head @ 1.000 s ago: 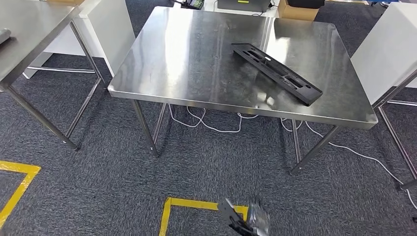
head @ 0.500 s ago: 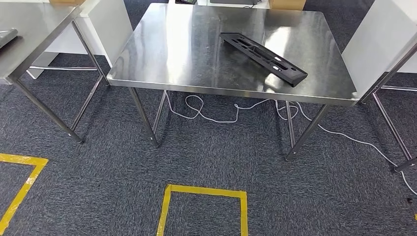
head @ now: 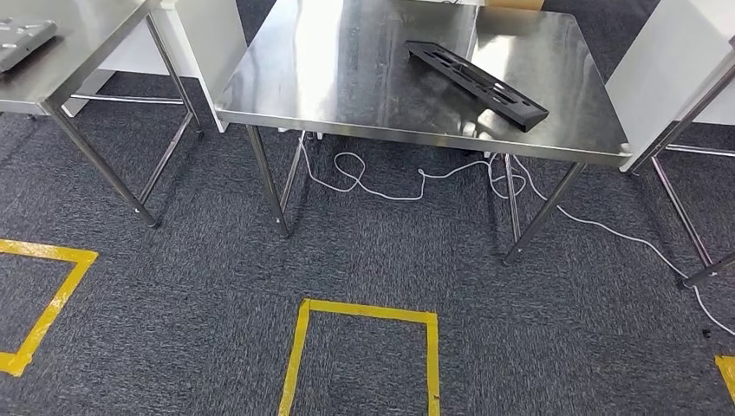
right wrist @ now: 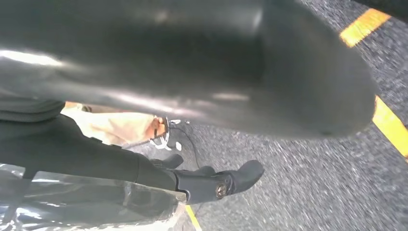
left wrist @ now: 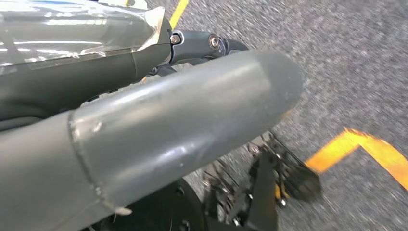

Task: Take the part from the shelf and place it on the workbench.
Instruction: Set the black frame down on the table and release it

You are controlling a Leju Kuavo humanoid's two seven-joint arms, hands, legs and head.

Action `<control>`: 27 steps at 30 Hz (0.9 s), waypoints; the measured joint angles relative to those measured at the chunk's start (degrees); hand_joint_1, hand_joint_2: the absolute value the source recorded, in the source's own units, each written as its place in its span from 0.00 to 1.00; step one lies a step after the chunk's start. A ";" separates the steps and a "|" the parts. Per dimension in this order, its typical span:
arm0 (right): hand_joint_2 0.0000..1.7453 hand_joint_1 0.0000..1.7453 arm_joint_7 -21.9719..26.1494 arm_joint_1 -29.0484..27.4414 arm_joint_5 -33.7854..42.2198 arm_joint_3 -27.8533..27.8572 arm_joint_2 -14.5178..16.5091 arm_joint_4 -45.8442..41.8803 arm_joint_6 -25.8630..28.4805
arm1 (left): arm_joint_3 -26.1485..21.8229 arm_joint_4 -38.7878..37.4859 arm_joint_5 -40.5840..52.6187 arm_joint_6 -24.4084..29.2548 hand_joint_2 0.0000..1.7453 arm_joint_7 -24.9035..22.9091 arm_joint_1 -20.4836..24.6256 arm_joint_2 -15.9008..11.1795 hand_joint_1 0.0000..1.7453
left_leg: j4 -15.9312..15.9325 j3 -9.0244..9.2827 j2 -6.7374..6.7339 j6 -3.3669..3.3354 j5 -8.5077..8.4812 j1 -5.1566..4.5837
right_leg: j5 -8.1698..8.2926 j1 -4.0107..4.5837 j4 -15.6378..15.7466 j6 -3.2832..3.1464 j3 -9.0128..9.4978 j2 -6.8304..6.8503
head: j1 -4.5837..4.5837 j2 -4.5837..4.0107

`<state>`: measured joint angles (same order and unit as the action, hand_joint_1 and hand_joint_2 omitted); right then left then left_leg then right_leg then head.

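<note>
The part (head: pixel 477 84), a long black plastic panel with slots, lies flat and slantwise on the steel workbench (head: pixel 347 78), toward its right side. Nothing touches it. In the left wrist view my left hand (left wrist: pixel 183 120) hangs over the grey carpet, its thick thumb stretched out and a dark finger (left wrist: pixel 211 43) apart from it, with nothing held. The right wrist view has my right hand (right wrist: pixel 192 72) hanging likewise, a dark finger (right wrist: pixel 216 185) extended and apart from the thumb, nothing in it.
A second steel table (head: pixel 78 52) stands at the left with a grey item (head: pixel 22 39) on it. White cables (head: pixel 390 186) trail on the carpet under the workbench. Yellow tape (head: pixel 364 316) marks squares on the floor. A white cabinet (head: pixel 685 61) stands at the right.
The whole picture has shifted as the camera moved back from the workbench. A hand seen at the bottom edge one second ago has dropped out of the head view. The part lies as before.
</note>
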<state>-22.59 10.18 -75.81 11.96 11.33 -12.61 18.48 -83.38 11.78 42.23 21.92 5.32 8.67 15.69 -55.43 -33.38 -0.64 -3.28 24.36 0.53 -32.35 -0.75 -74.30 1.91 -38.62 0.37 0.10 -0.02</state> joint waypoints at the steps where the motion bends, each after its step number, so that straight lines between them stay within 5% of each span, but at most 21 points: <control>1: 0.00 0.00 0.50 0.07 0.01 0.00 0.00 0.03 0.39 | 0.00 0.00 0.00 0.22 0.00 -0.11 0.00 0.02 0.00 | -0.15 -0.88 -0.04 0.17 -0.71 0.00 | 1.44 -0.03 1.10 0.72 1.94 -0.01 | 0.06 -0.01; 3: 0.00 0.00 1.41 0.51 -0.03 0.00 0.14 0.06 1.07 | 0.00 0.00 0.03 0.81 0.00 -0.37 0.00 0.07 0.00 | -0.77 -2.51 -0.04 0.66 -1.90 -0.12 | 2.93 -0.08 8.82 1.28 8.44 -0.06 | 0.11 -0.01; 5: 0.00 0.00 1.76 1.21 -0.20 0.00 0.42 0.07 1.39 | 0.00 -0.01 0.23 1.23 0.00 -0.51 0.00 0.15 0.00 | -1.43 -3.51 -0.07 1.27 -2.86 -0.34 | 1.31 0.24 17.33 0.55 13.87 -0.26 | 0.07 -0.01; 6: 0.00 0.00 1.70 1.49 -0.27 0.00 0.58 0.08 1.43 | 0.01 -0.01 0.45 1.26 0.00 -0.53 0.00 0.17 0.00 | -1.58 -3.77 -0.10 1.56 -3.37 -0.43 | 0.44 0.47 19.50 0.10 15.00 -0.36 | 0.04 -0.01; 8: 0.00 0.00 1.22 1.58 -0.04 0.01 0.79 0.16 1.47 | 0.04 -0.01 1.15 0.93 0.00 -0.52 -0.11 0.18 0.00 | -1.70 -4.13 -0.02 2.13 -3.90 -0.23 | 0.56 0.27 19.87 -0.79 14.46 -0.27 | -0.01 -0.01; 9: 0.00 0.00 0.87 1.46 0.30 0.05 0.83 0.21 1.53 | 0.09 -0.01 1.60 0.59 0.00 -0.51 -0.19 0.17 0.00 | -2.34 -4.50 0.10 2.44 -2.85 -0.07 | 1.04 0.08 19.80 -1.45 14.06 -0.12 | -0.04 -0.01; 12: 0.00 0.00 0.15 0.62 2.14 0.83 0.74 0.32 2.53 | 0.58 0.00 3.50 -1.10 0.00 -0.49 -0.45 0.03 0.00 | -9.90 -6.46 0.40 3.38 5.39 0.26 | 2.78 -0.07 19.78 -2.95 12.33 0.36 | -0.26 -0.01; 14: 0.00 0.00 0.11 -0.36 3.98 2.10 0.48 0.41 3.97 | 1.43 0.00 5.14 -2.68 0.00 -0.51 -0.62 -0.28 0.00 | -16.54 -7.21 0.47 3.79 8.42 0.36 | 3.87 0.10 19.47 -2.92 11.01 0.58 | -0.27 0.00; 16: 0.00 0.00 0.45 -1.49 5.90 3.75 0.08 0.51 5.59 | 2.55 0.00 6.89 -4.16 0.00 -0.63 -0.78 -0.66 0.00 | -17.11 -4.95 0.48 3.84 6.51 0.55 | 4.69 0.17 18.74 -2.58 9.50 0.70 | -0.27 0.00; 18: 0.00 0.00 1.09 -2.37 7.52 5.39 -0.27 0.57 6.91 | 3.76 0.00 8.53 -5.22 0.00 -0.78 -0.92 -1.01 0.00 | -10.40 0.45 0.58 3.60 4.61 0.73 | 5.17 0.13 17.81 -2.12 8.00 0.68 | -0.29 -0.01; 20: 0.00 0.00 1.84 -2.97 8.87 7.07 -0.59 0.60 7.96 | 5.03 0.00 9.90 -6.04 0.00 -0.77 -1.00 -1.29 0.00 | -3.73 4.59 0.86 3.15 5.25 0.53 | 5.70 0.25 17.18 -1.31 6.98 0.65 | -0.26 -0.01; 24: 0.00 0.00 3.09 -3.96 10.86 10.30 -1.10 0.69 9.30 | 7.35 0.01 12.29 -7.09 0.00 -0.52 -1.34 -1.72 0.00 | -1.43 4.48 0.76 1.45 4.66 0.07 | 6.16 0.32 16.54 0.18 5.74 0.57 | -0.22 -0.01; 27: 0.00 0.00 3.35 -4.53 12.01 12.50 -1.46 0.78 9.69 | 9.22 0.04 14.17 -7.67 0.00 -0.51 -1.46 -1.99 0.00 | -1.06 2.60 0.39 0.07 2.79 -0.01 | 0.09 0.22 9.20 -0.55 2.64 0.20 | 0.08 -0.01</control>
<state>-19.24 5.66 -63.81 24.46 9.87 -11.83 28.17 -74.16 11.82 56.40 14.25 4.81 7.20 13.70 -56.49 -30.78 -0.24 -3.21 27.16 0.52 -32.25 -0.53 -65.10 1.36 -35.98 0.57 0.18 -0.02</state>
